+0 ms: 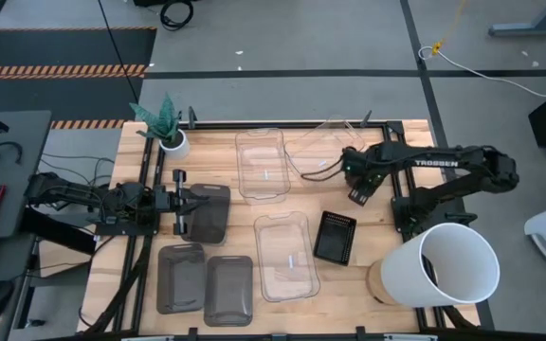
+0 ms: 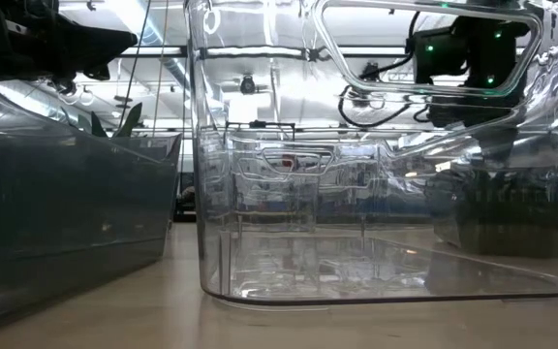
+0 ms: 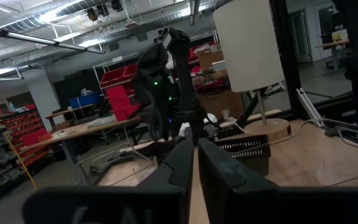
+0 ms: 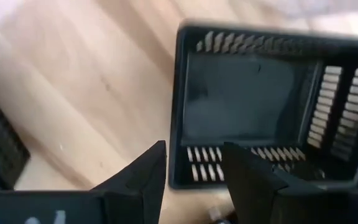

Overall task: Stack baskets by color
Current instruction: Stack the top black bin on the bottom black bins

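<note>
Closest in, a clear basket (image 2: 376, 194) fills the low view, transparent and round-cornered. Past it, the right gripper (image 4: 194, 165) hangs with fingers spread and empty directly over the rim of a black perforated basket (image 4: 260, 106). Across the table, the left gripper (image 1: 190, 206) hangs shut and empty above a smoky grey basket (image 1: 212, 216).

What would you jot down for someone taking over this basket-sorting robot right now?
Left gripper: shut, empty, above a dark grey basket at the table's left.
Right gripper: open, empty, above the black perforated basket.
Done: no finished stack can be made out.
Left: two more grey baskets lie side by side at the front; two clear baskets sit mid-table, another clear one is tilted at the back. All need stacking by colour.
</note>
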